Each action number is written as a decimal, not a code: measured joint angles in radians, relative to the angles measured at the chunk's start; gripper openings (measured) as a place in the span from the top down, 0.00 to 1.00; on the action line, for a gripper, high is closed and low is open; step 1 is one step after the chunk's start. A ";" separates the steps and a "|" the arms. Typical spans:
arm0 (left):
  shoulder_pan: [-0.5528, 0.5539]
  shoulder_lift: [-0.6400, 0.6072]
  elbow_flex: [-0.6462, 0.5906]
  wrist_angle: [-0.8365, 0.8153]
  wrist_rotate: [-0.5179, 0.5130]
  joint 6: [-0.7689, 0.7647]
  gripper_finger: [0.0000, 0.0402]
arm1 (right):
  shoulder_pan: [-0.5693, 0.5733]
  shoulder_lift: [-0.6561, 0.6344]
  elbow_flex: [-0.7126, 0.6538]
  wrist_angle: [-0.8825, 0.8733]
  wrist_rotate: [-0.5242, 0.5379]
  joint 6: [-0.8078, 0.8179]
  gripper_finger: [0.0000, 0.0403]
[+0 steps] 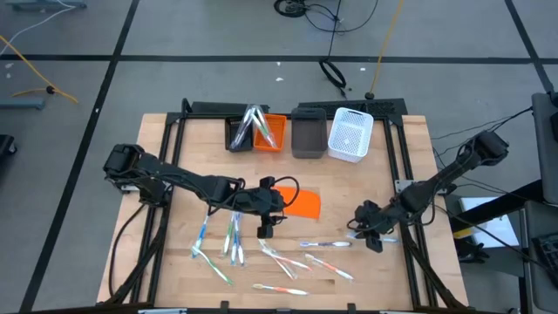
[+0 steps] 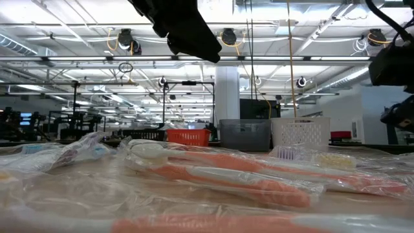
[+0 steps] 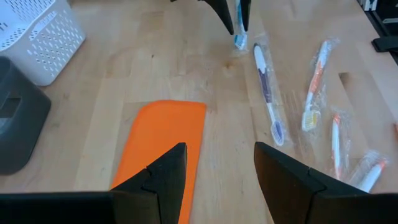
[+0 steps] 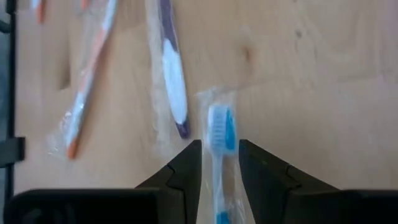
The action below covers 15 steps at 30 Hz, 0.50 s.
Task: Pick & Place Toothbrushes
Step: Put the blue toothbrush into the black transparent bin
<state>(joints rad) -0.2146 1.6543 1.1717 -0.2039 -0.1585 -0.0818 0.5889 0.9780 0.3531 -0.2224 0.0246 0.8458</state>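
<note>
Several toothbrushes in clear wrappers lie flat on the near part of the wooden table (image 1: pixel 231 237) (image 1: pixel 327 245). Close up in the low view they show as orange-red brushes (image 2: pixel 226 176). A few more stand in the black bin (image 1: pixel 241 131). My right gripper (image 1: pixel 367 228) (image 4: pixel 221 144) is right of centre, closing on a blue-and-white wrapped toothbrush (image 4: pixel 219 134). My left gripper (image 1: pixel 264 227) (image 3: pixel 217 149) hangs open at the table's middle, over the near-left edge of the flat orange sheet (image 3: pixel 163 140), touching nothing. Ahead of the right gripper lie a purple toothbrush (image 4: pixel 174 74) and an orange one (image 4: pixel 87 81). My right gripper has the blue-and-white toothbrush's handle (image 4: pixel 217 186), just behind the head, wrapper and all, between its two open fingers. The brush lies along the fingers. Its blue-bristled head (image 3: pixel 239 41) lies on the table, just ahead of the fingertips.
Along the far edge stand a black bin, an orange bin (image 1: pixel 272 133), a grey bin (image 1: pixel 308 131) and a white basket (image 1: pixel 350 133). Bare wood lies between the bins and the orange sheet (image 1: pixel 301 202). Black frame rails run along the table's left and right sides.
</note>
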 joint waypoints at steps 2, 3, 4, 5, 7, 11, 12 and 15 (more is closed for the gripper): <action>0.000 0.000 0.000 0.000 0.000 0.000 0.54 | 0.015 0.013 0.000 -0.011 0.001 0.015 0.76; 0.000 0.000 0.000 0.000 0.000 0.002 0.54 | 0.019 0.021 0.000 -0.012 0.001 0.022 0.76; 0.000 0.000 0.000 0.000 0.000 0.005 0.54 | 0.023 0.029 0.000 -0.011 0.001 0.029 0.76; 0.000 0.000 0.000 0.000 -0.001 0.006 0.54 | 0.027 0.037 0.000 -0.011 0.001 0.034 0.76; 0.000 0.000 0.000 0.000 -0.001 0.006 0.54 | 0.039 0.057 0.000 -0.010 0.003 0.050 0.76; 0.000 0.000 0.000 0.000 -0.001 0.004 0.54 | 0.065 0.090 0.003 -0.005 0.017 0.080 0.76; 0.000 0.000 0.000 0.000 -0.001 0.004 0.54 | 0.071 0.095 0.003 -0.005 0.025 0.083 0.76; 0.000 0.000 0.000 0.000 -0.001 0.004 0.54 | 0.081 0.100 0.003 -0.004 0.042 0.089 0.78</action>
<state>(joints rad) -0.2146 1.6543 1.1717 -0.2039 -0.1593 -0.0776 0.6698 1.0785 0.3557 -0.2263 0.0663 0.9347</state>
